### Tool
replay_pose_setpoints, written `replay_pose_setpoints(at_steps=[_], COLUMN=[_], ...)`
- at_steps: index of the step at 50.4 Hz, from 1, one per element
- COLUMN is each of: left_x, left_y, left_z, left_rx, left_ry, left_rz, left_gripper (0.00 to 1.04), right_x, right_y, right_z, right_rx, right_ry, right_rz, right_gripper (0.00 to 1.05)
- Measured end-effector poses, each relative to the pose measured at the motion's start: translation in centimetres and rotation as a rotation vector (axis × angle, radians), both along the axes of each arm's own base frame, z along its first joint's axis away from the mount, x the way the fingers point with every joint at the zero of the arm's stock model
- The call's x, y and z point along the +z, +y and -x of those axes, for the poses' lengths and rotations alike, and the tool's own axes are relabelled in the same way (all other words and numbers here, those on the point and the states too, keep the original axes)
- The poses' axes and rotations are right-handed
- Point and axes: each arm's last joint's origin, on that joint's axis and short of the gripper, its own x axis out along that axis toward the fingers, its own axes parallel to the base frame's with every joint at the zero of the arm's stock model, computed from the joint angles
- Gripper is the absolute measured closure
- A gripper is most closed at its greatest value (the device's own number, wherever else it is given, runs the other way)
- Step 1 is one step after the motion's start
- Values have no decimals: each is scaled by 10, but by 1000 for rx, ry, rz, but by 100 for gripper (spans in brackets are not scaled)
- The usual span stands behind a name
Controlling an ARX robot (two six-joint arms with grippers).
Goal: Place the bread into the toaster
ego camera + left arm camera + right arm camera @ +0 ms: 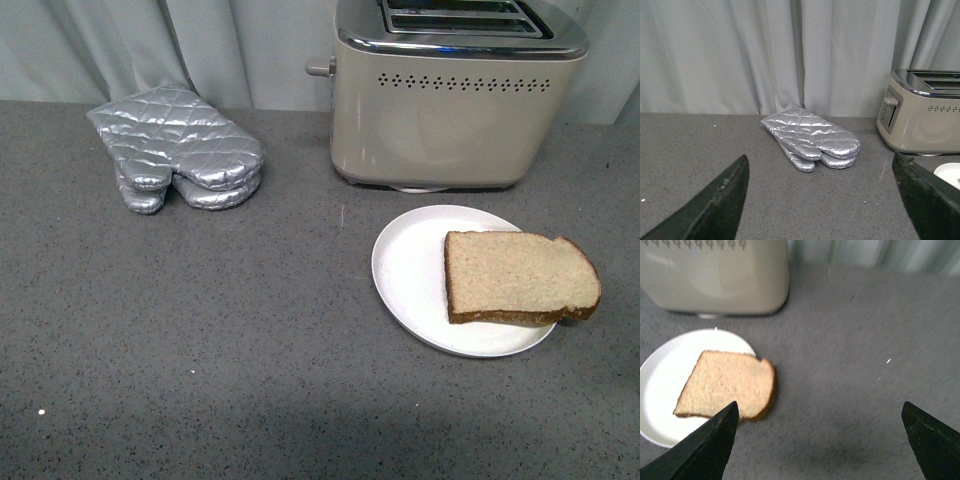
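Neither arm is seen in the front view. In the left wrist view the left gripper (820,215) is recorded with its fingers (715,210) spread wide and nothing between them; only grey counter (200,360) lies beneath it. In the right wrist view the right gripper (820,450) is likewise spread wide and empty. It is held over bare counter, with the bread (725,385) near one fingertip and apart from it, as far as can be told.

The bread is found lying flat on the white plate (410,265), on the right half of the counter, in front of the toaster (450,120) and apart from it. Its rounded end is seen to overhang the plate's right rim.

Handling, as judged: the slice is taken to be light, soft, and easily crushed or torn. A gentle pinch across both faces at the overhanging end is suggested, since a finger could be passed beneath there without scraping the plate. Sag is to be expected if one corner alone is held. The slice would need to be turned on edge before being lowered.

Further back, the silver oven mitts (175,150) are stacked at the left, well apart from the plate. The toaster is stood at the rear right, with its slots facing up and its lever knob (318,69) on the left side. Whether the slots are empty cannot be told. A grey curtain (230,50) is noted behind.
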Motion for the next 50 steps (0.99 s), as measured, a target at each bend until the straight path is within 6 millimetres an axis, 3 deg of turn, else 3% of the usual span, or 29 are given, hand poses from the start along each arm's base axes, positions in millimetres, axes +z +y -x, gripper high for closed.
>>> replay_pose_setpoints(at_steps=[4, 13, 28, 43, 50], left_x=[0, 0, 0, 0, 0], left_y=[0, 0, 0, 0, 0], left_z=[0, 0, 0, 0, 0], left_rx=[0, 0, 0, 0, 0], left_ry=[0, 0, 0, 0, 0], left_rz=[0, -2, -2, -3, -3], left_gripper=[5, 7, 7, 7, 7], right_x=[-18, -51, -78, -104, -113], right_y=[-9, -21, -16, 7, 18], right_z=[-25, -72, -104, -125, -131], right_rx=[8, 37, 65, 71, 57], right_ry=[152, 373, 495, 552, 582], right_rz=[-99, -308, -431, -540, -566], right_gripper=[10, 10, 10, 10, 34])
